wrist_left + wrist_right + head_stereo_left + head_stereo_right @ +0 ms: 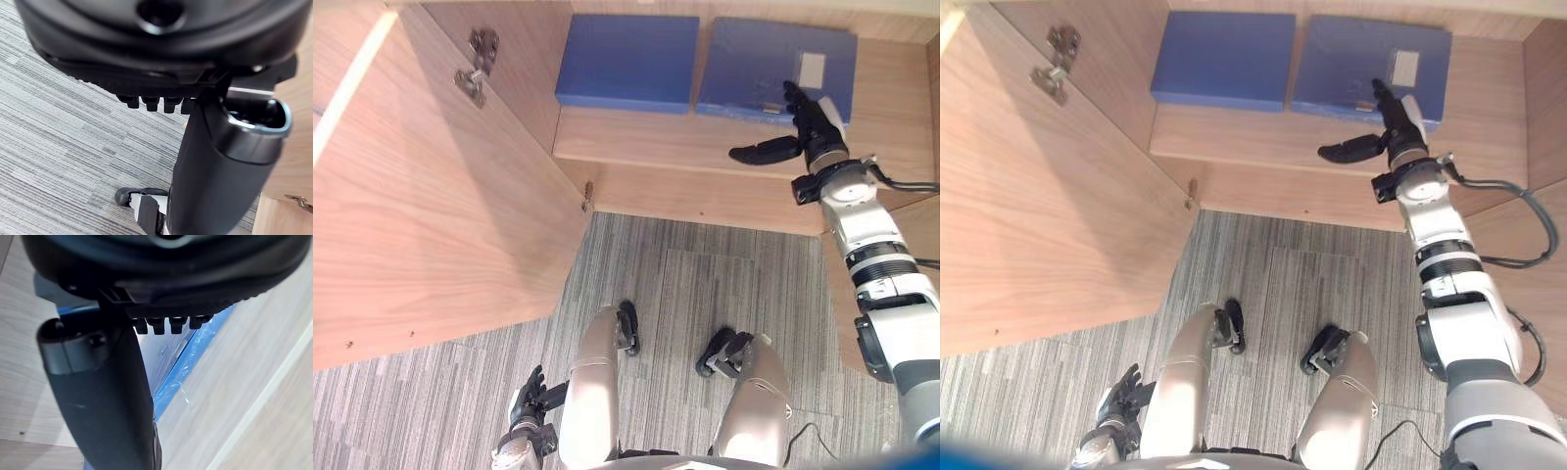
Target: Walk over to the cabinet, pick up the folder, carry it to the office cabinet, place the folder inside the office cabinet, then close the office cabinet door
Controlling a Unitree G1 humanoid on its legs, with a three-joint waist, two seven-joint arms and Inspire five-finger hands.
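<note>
We list one cabinet (901, 245) of pale wood, open, its door (421, 215) swung wide to the left with two metal hinges (475, 64) on its inner face. On the shelf (646, 137) we count two blue items lying flat side by side, near but apart: the folder (754, 69) on the right, bearing a white label (813, 69), and a second folder (628, 59) on the left. The right hand (815, 132) reaches in over the folder's near right corner, fingers straight and laid on its cover, thumb spread wide above the shelf's front edge; we see nothing gripped. The left hand (529, 397) hangs low over the grey striped carpet (705, 264), fingers relaxed, holding nothing
</note>
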